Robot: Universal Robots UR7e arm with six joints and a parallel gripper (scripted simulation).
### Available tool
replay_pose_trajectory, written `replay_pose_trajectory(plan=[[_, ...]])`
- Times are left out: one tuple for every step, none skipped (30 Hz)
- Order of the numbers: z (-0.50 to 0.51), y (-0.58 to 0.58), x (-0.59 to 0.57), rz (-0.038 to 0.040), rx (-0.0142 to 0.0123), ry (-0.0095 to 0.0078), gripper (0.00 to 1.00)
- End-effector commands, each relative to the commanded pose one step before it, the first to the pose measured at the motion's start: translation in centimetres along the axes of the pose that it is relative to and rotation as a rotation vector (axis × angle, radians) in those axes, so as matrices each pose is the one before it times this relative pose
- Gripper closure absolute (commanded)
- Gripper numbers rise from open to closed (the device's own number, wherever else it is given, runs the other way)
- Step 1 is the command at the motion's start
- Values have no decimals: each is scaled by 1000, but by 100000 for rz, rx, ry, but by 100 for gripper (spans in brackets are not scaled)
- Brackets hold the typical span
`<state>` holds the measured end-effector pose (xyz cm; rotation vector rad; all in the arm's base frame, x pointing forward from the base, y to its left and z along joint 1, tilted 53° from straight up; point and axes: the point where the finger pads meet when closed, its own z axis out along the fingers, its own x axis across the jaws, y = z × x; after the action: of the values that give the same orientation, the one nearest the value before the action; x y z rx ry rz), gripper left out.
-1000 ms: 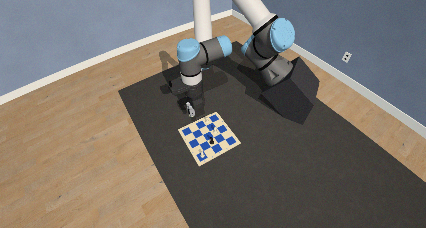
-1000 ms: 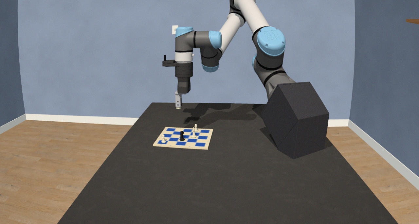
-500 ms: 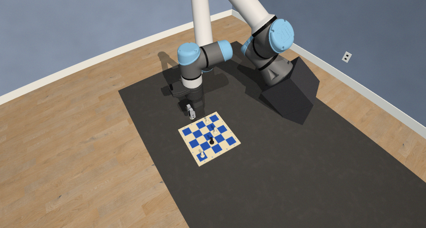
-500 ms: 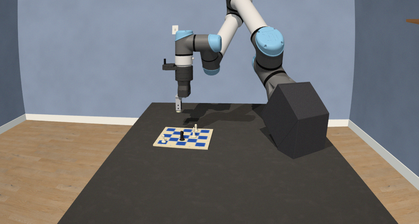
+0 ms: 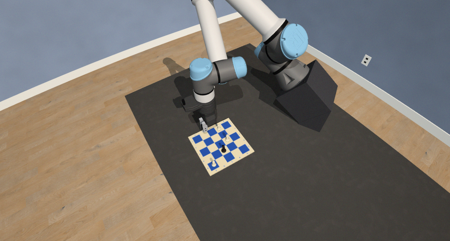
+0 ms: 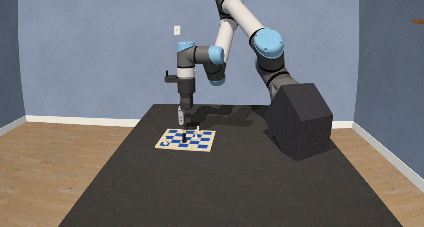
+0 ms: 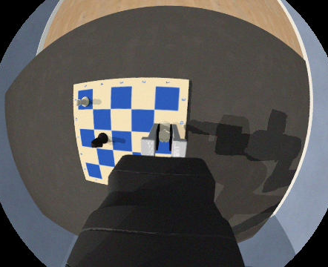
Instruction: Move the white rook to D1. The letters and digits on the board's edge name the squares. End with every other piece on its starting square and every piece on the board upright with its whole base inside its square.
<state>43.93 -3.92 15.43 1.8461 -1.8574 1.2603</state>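
My gripper (image 5: 204, 127) (image 6: 181, 120) (image 7: 164, 132) is shut on the white rook (image 5: 205, 131) (image 6: 181, 123) (image 7: 164, 133). It holds the rook upright a little above the small blue-and-cream chessboard (image 5: 201, 160) (image 6: 183, 148) (image 7: 134, 82), over a square at the board's far edge, on the side away from the robot base. In the wrist view the rook shows pale between the two grey fingers. The edge letters and digits are too small to read.
On the board stand a black piece (image 5: 223, 148) (image 6: 184, 137) (image 7: 101, 139), a white pawn (image 5: 213, 163) (image 6: 165, 141) (image 7: 85, 102) in a near corner, and two more white pieces (image 5: 218, 126) (image 5: 227, 137) close beside the gripper. The dark robot pedestal (image 5: 308, 97) stands to the right on a black mat.
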Motion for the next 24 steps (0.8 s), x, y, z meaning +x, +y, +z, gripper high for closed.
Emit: replay_pose_trajectory(plan=[[1973,-76,16,25,775,-157,100],[0,0,0,0,0,0,100],[0,0,0,0,0,0,100],[265,-48,17,59,59,13,100],[237,-28,10,34,36,8,100],[209,-25,9,30,31,7,100],[178,-14,6,17,19,5,100],[150,-8,2,9,9,1,100],[119,-3,1,3,3,0,100],[90,-2,1,2,3,1,100],[63,-1,1,2,2,1,100],[40,-1,0,1,1,0,100],[22,0,0,0,1,0,100],[8,0,0,0,0,0,100],[1,0,0,0,0,0,100],[0,0,0,0,0,0,100],[-21,-9,-23,-43,49,-29,100],[-45,-28,10,20,110,7,100],[0,0,0,0,0,0,100],[0,0,0,0,0,0,100],[-49,-31,25,70,118,31,100],[0,0,2,13,-1,6,100],[2,4,-1,-4,-14,0,100],[1,3,-1,-4,-11,-1,100]])
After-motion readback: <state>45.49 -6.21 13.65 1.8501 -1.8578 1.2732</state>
